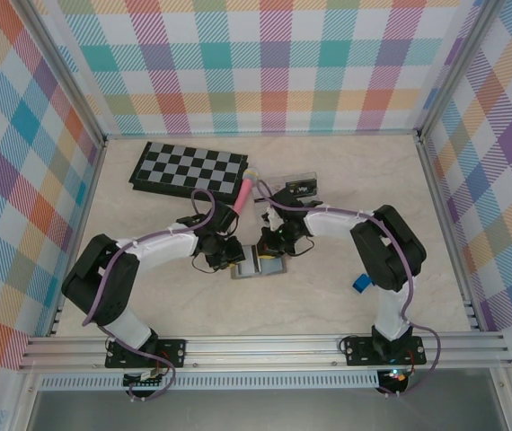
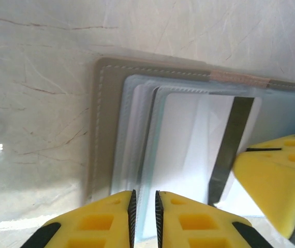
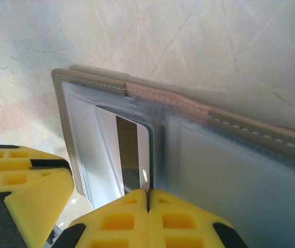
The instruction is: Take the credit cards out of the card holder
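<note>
Top: card holder (image 1: 258, 265) lies open on bench (image 1: 373, 296) between my tools; no writing legible | Left wrist: left tool (image 2: 143, 201) a slit apart over the clear sleeve (image 2: 132, 134), probably steadying it; cannot tell if it grips | Right wrist: right tool (image 3: 148, 199) pressed together on the edge of a card (image 3: 132, 150) sticking from its pocket, to draw it free.

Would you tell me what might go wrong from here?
The right gripper pinches only the edge of the card, so its jaws may slip. The left gripper sits at the edge of the card holder with jaws barely apart; without a firm hold, the holder could lift with the card.
</note>
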